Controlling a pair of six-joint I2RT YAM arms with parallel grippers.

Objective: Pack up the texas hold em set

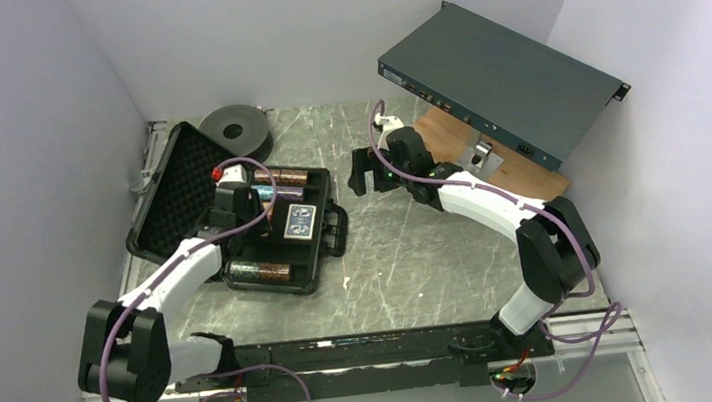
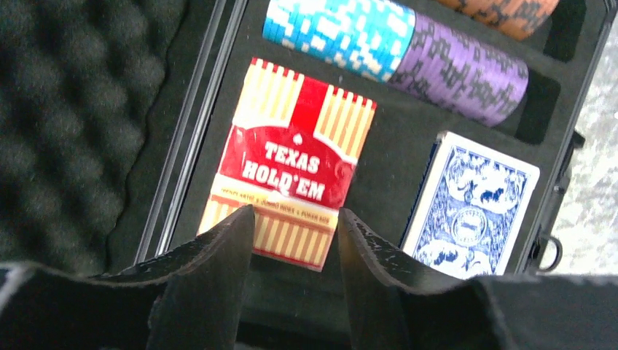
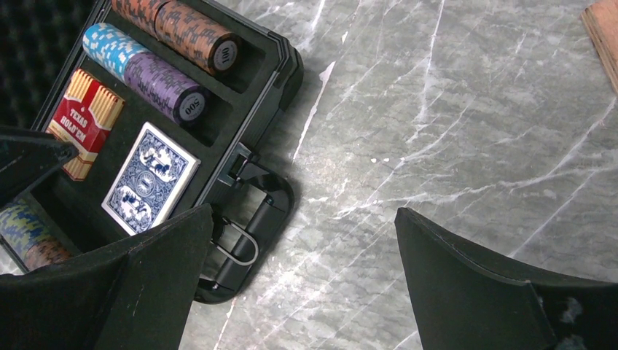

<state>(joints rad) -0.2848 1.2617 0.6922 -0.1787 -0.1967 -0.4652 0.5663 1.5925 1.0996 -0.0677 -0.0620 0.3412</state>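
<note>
The black briefcase lies open at the left of the table, its foam lid folded back. In its tray lie a red Texas Hold'em deck, a blue-backed deck, a blue and purple chip stack and an orange-brown stack. Another chip stack lies along the tray's near side. My left gripper hovers low over the red deck's near end, jaws apart and holding nothing. My right gripper hangs wide open over bare table, right of the case handle.
A black round spool sits behind the case. A large dark-grey metal box leans tilted at the back right over a wooden board. Marbled tabletop stretches between the case and the right arm.
</note>
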